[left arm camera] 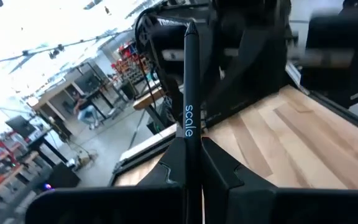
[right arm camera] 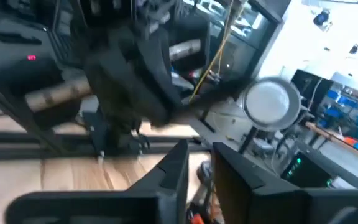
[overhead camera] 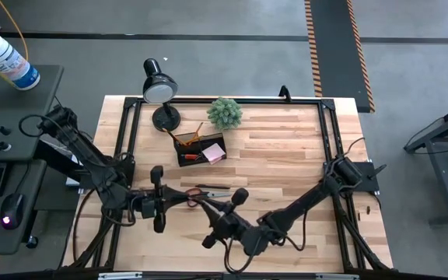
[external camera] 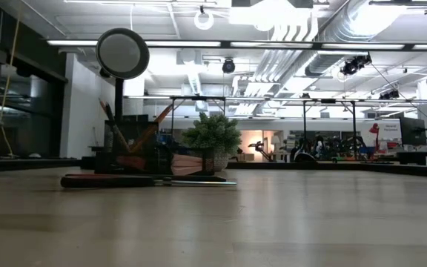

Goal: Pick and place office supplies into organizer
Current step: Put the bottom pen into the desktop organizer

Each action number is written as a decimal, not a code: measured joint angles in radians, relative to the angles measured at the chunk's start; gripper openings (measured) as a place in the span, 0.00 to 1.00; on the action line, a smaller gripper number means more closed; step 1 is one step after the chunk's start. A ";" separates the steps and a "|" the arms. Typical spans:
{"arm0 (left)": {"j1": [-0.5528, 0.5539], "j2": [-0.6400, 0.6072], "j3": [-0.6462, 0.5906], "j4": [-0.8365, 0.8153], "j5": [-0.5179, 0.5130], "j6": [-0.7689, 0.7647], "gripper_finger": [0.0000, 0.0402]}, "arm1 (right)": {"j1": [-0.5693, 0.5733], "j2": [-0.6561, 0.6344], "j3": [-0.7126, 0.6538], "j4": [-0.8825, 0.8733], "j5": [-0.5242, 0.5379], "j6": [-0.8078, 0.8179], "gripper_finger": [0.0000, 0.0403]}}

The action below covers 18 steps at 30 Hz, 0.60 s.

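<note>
Left gripper point(left arm camera: 191, 155) is clamped on a black pen point(left arm camera: 189, 81): light, stiff, slippery. Right gripper point(right arm camera: 199, 165) at 6 o'clock, fingers slightly apart. Scissors point(overhead camera: 208, 190) need gripping mid-blade.

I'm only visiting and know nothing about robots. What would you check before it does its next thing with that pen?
1. Black pen gripped: ok, clamped in the left pincer.
2. Right pincer free: ok, jaws slightly apart, nothing between them.
3. Organizer in place: ok, standing near the lamp.
4. Room in it for the pen: cannot tell; pencils and a pink notepad are in it.
5. Scissors stored: not ok, lying on the table.
</note>
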 joint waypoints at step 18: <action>-0.002 -0.052 0.000 -0.015 0.048 0.065 0.00 | -0.006 -0.002 0.145 -0.169 -0.161 0.080 0.42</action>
